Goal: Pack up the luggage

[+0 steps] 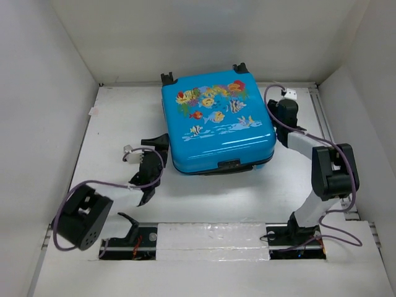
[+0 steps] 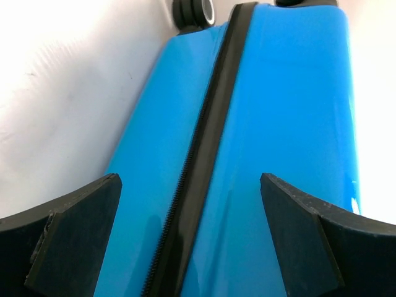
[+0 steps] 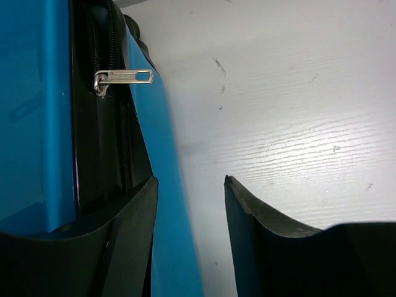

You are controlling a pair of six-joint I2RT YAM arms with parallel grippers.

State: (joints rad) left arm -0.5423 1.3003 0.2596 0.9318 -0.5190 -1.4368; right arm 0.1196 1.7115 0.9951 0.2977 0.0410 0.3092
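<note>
The luggage (image 1: 216, 120), a bright-blue hard-shell suitcase, lies flat mid-table with its fish print facing up and its lid down; black wheels (image 1: 166, 78) point to the far wall. My left gripper (image 1: 159, 151) is open beside its left side; in the left wrist view (image 2: 190, 185) the blue shell (image 2: 284, 111) and black zip seam (image 2: 204, 142) lie between the fingers. My right gripper (image 1: 278, 114) is open at the right side; in the right wrist view (image 3: 190, 185) the lower shell edge (image 3: 170, 235) sits between the fingers. A silver zip pull (image 3: 124, 77) hangs at a dark gap between the shells.
White walls enclose the table on the left, right and far sides. The arm bases stand on a taped rail (image 1: 210, 238) at the near edge. A small white tag (image 1: 93, 111) lies at the left wall. Bare table (image 3: 297, 111) lies right of the suitcase.
</note>
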